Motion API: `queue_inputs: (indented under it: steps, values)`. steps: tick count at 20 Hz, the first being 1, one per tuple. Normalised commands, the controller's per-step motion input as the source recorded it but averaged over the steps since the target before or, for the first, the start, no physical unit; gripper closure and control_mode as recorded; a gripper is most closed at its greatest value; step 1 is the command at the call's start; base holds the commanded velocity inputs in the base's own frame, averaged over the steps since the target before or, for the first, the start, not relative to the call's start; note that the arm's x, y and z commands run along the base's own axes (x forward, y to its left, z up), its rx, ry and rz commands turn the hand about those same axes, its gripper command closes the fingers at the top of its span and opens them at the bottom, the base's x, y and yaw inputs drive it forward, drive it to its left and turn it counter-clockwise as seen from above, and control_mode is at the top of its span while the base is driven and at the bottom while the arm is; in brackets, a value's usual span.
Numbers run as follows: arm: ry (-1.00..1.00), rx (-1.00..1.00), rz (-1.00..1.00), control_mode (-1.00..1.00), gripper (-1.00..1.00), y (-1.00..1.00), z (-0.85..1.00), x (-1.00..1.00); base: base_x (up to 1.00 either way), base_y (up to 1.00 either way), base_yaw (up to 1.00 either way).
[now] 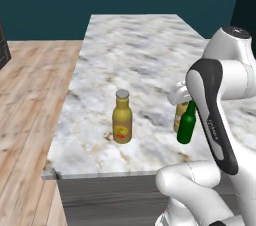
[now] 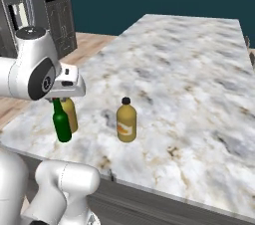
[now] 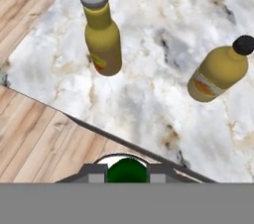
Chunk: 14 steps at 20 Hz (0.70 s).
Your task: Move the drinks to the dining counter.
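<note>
My gripper [image 1: 186, 102] [image 2: 59, 99] is shut on the neck of the small dark-green bottle [image 1: 186, 127] [image 2: 62, 127] [image 3: 127, 170]. I hold it upright, low over the dining counter [image 1: 135, 50] [image 2: 189, 84] near its front edge; whether its base touches the marble I cannot tell. The tall amber bottle with the grey cap [image 1: 122, 119] [image 2: 71, 114] [image 3: 102, 39] stands on the counter, as does the squat amber jug with the black cap [image 2: 126, 121] [image 3: 217, 73] [image 1: 179, 117]. In the left base view the jug is partly hidden behind the green bottle.
Wooden floor [image 1: 25, 100] runs along the counter's left side and below its front edge [image 3: 30, 134]. A dark cabinet with appliances [image 2: 50, 5] stands at the back left. The far half of the marble top carries nothing.
</note>
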Motion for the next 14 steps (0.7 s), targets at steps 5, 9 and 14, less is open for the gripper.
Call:
queue_inputs:
  steps: [5, 9, 14]
  values:
    - [0.00, -0.02, 0.13, -1.00, 1.00, 0.00, -0.02, 0.01, 0.00, 0.00, 0.00]
    - [-0.05, 0.00, 0.11, -1.00, 1.00, 0.00, -0.15, 0.00, 0.00, 0.00, 0.00]
    - [-0.12, 0.00, 0.07, -1.00, 1.00, 0.00, -0.35, 0.00, 0.00, 0.00, 0.00]
